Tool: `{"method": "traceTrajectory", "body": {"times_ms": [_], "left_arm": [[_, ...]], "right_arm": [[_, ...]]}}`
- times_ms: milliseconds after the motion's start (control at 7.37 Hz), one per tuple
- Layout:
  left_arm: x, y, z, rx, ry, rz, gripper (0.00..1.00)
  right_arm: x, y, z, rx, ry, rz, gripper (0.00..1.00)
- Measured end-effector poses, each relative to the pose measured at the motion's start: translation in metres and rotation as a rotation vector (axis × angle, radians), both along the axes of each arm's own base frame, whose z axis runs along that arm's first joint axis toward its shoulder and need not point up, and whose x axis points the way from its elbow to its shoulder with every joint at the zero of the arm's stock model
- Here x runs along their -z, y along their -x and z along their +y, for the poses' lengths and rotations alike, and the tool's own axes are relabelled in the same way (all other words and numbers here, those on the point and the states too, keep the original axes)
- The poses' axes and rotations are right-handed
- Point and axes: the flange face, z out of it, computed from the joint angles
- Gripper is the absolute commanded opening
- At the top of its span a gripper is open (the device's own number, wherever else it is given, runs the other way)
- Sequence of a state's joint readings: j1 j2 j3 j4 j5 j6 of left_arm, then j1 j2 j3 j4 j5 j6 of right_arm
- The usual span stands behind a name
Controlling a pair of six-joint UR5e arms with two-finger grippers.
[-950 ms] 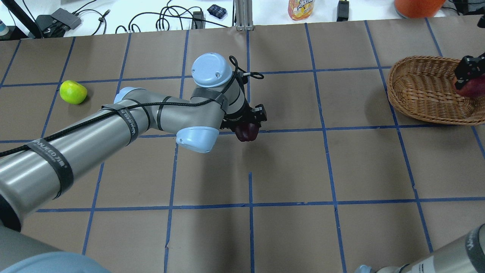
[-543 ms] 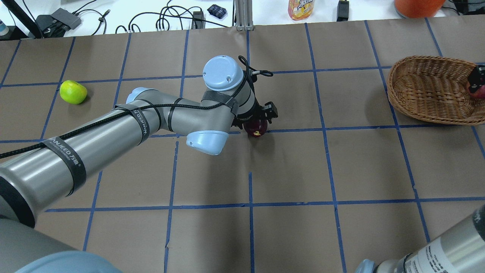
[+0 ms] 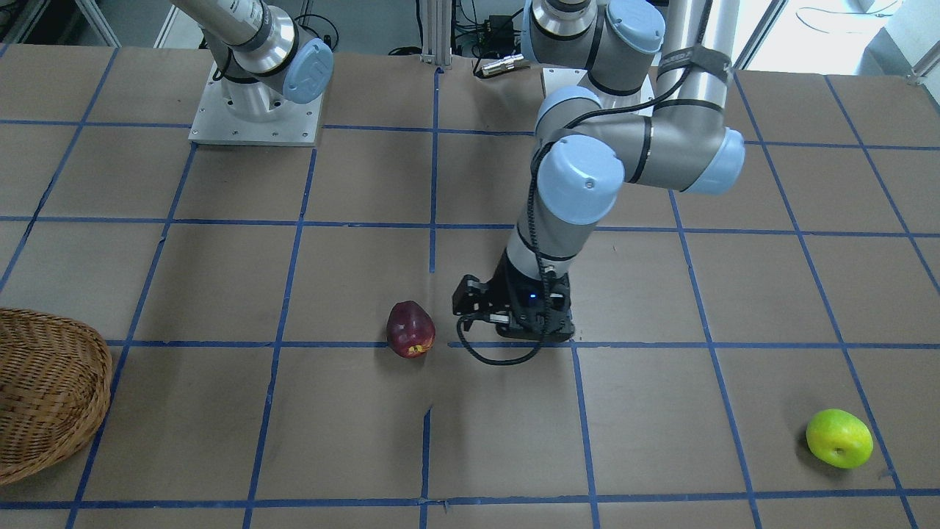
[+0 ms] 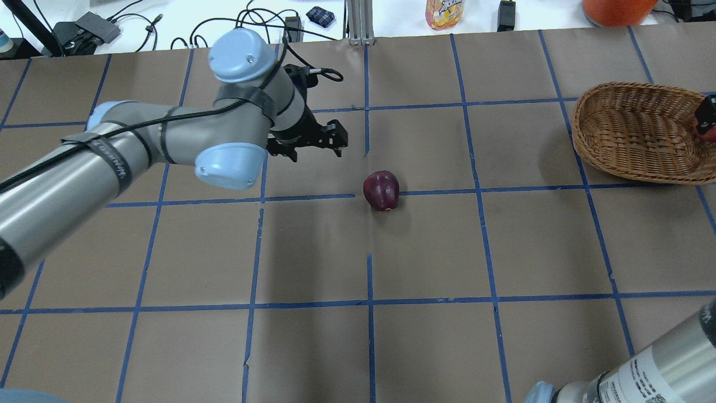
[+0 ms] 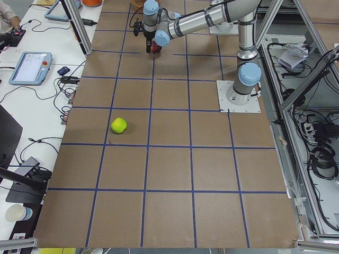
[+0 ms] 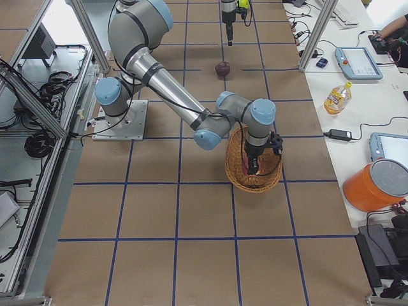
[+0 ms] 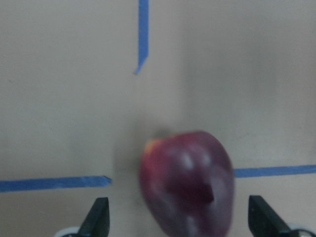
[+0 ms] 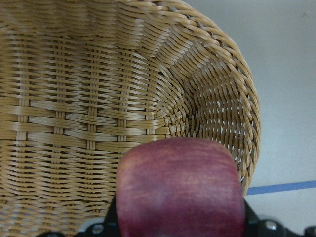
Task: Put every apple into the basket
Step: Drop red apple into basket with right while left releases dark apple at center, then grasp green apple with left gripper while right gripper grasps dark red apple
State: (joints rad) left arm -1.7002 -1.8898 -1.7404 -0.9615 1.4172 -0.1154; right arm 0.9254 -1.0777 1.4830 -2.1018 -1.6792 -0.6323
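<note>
The dark maroon apple [image 4: 381, 190] lies on the table on a blue tape line, also in the front view [image 3: 410, 329]. My left gripper [image 4: 313, 146] is open and empty, raised to the left of it; the blurred left wrist view shows the apple [image 7: 187, 182] below the open fingers. My right gripper [image 4: 706, 118] is shut on the pinkish-red apple [image 8: 180, 190] over the wicker basket [image 4: 632, 134], at its right side. The yellow-green apple [image 3: 839, 438] lies far on my left side; in the overhead view my left arm hides it.
A juice bottle [image 4: 444, 12], an orange bucket [image 4: 615, 8] and cables lie beyond the table's far edge. My right arm's lower link [image 4: 643, 375] crosses the near right corner. The arm bases [image 3: 253, 110] stand at the robot's side.
My left gripper has let go of the maroon apple on the table, opened, and pulled back up and to the left. My right gripper shifted slightly right over the basket with its apple.
</note>
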Motion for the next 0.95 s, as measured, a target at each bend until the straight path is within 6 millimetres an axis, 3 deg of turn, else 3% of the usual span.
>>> {"method": "traceTrajectory", "body": {"times_ms": [271, 407, 543, 678, 950], "left_arm": [[-0.025, -0.126, -0.021, 0.024, -0.010, -0.072, 1.00], [-0.027, -0.183, -0.028, 0.055, -0.017, -0.095, 1.00], [-0.031, -0.229, -0.035, 0.110, -0.009, -0.114, 1.00], [-0.035, -0.267, -0.045, 0.177, 0.012, -0.133, 1.00], [-0.032, -0.334, -0.072, 0.291, 0.043, -0.163, 1.00]], "right_arm": [[-0.036, -0.012, 0.006, -0.008, 0.015, 0.006, 1.00], [-0.060, -0.028, 0.013, -0.008, 0.012, -0.024, 1.00], [-0.081, -0.060, 0.016, 0.024, 0.002, -0.070, 1.00], [-0.093, -0.109, 0.014, 0.083, -0.026, -0.108, 1.00], [-0.113, -0.236, 0.010, 0.167, -0.058, -0.133, 1.00]]}}
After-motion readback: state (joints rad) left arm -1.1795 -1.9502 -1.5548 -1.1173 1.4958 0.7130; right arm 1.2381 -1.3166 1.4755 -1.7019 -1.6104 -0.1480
